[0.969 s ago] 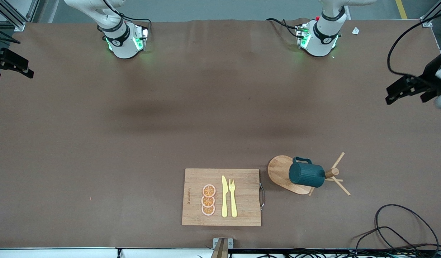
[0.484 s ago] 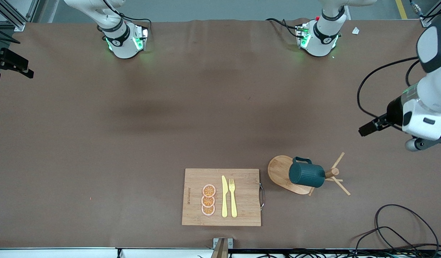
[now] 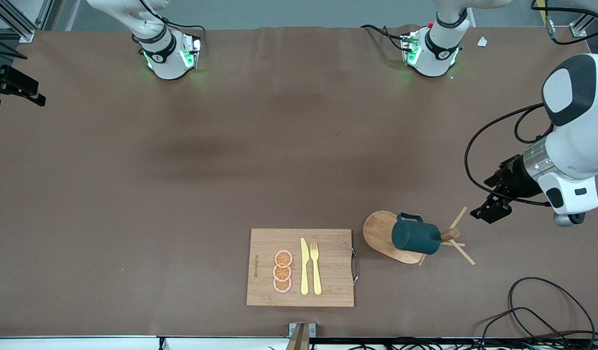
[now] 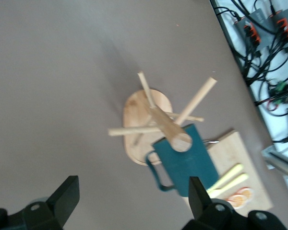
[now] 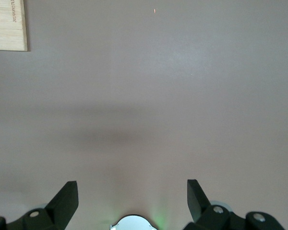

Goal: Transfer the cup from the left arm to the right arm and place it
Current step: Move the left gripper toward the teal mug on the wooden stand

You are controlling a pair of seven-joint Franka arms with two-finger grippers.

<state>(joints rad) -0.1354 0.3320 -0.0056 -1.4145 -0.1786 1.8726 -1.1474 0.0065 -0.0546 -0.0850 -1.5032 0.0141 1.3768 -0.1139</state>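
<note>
The dark teal ribbed cup (image 3: 415,237) hangs mouth-down on a peg of the wooden peg rack (image 3: 454,233), over the rack's oval base (image 3: 377,231). Its loop handle points toward the robots' bases. My left gripper (image 3: 491,211) is open and empty, in the air beside the rack toward the left arm's end of the table, apart from the cup. In the left wrist view the cup (image 4: 187,165) and the rack (image 4: 149,108) lie ahead of the open gripper (image 4: 133,189). My right gripper (image 3: 31,97) waits open and empty at the right arm's end (image 5: 132,189).
A wooden cutting board (image 3: 328,267) with a yellow knife (image 3: 304,267), a yellow fork (image 3: 316,270) and orange slices (image 3: 282,271) lies beside the rack, toward the right arm's end. Black cables (image 3: 547,311) coil near the table's front corner.
My left arm has swung in from the table's end and come down toward the peg rack. The cup, the rack and the right gripper have not moved.
</note>
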